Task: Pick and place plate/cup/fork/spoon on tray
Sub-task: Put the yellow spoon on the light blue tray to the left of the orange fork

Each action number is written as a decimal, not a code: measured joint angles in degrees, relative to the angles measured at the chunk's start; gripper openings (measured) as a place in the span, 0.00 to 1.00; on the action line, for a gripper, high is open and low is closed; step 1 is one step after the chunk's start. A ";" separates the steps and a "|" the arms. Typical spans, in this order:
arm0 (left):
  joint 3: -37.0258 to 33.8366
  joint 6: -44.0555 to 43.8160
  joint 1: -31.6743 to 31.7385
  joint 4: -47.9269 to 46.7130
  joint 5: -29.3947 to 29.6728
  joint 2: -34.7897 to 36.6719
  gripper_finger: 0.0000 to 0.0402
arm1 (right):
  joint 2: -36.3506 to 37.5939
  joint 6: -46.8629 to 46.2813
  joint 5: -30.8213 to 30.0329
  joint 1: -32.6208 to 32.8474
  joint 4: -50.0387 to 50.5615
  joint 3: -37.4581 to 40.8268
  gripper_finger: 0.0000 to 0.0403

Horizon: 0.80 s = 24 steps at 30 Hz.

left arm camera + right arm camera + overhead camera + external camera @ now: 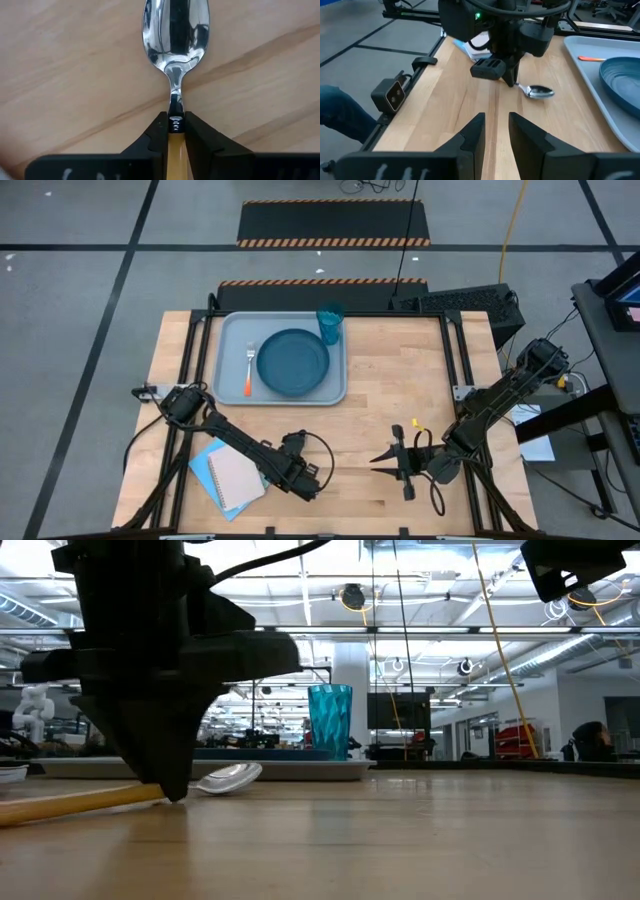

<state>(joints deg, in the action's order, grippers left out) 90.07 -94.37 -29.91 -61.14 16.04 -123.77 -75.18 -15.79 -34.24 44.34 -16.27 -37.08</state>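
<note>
The large light grey-blue rectangular tray (pixel 232 330) with its raised rim lies in the upper left part of the wooden table (pixel 390 395) in the high view. The round dark teal-blue plate (pixel 292 362) sits in its middle, the small orange-handled fork (pixel 249 370) lies on the tray just left of the plate, and the translucent teal tumbler cup (pixel 330 323) stands upright at the tray's upper right corner. A blue-and-white notebook (pixel 228 474) lies at the table's lower left, beside the left arm.

The left gripper (pixel 175 131) is low over the bare wood at the lower centre of the table, well apart from the tray, its fingers (pixel 156 134) closed tight on the yellow-orange handle of the small spoon (pixel 175 30), just behind the shiny silver bowl. The low view shows the spoon's bowl at the table surface, though whether it rests on the wood is hard to tell.

The right gripper (pixel 496 131) waits at the table's lower right, pointing toward the left one, its jaws a narrow way apart and holding nothing.
</note>
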 joint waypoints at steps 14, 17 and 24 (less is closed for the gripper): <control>0.03 0.04 1.32 -6.70 3.80 4.88 0.12 | 0.00 2.44 -0.11 0.00 5.03 0.00 0.20; 0.03 0.01 1.82 -9.30 4.16 5.96 0.12 | 0.00 4.44 -0.13 -0.01 5.02 0.00 0.20; 0.06 -0.33 3.40 -16.47 6.92 9.48 0.13 | 0.02 8.27 -0.15 -0.13 5.42 0.00 0.20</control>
<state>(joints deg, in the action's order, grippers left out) 90.13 -94.70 -26.51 -77.61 22.95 -114.28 -75.16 -7.52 -34.39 44.21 -10.85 -37.08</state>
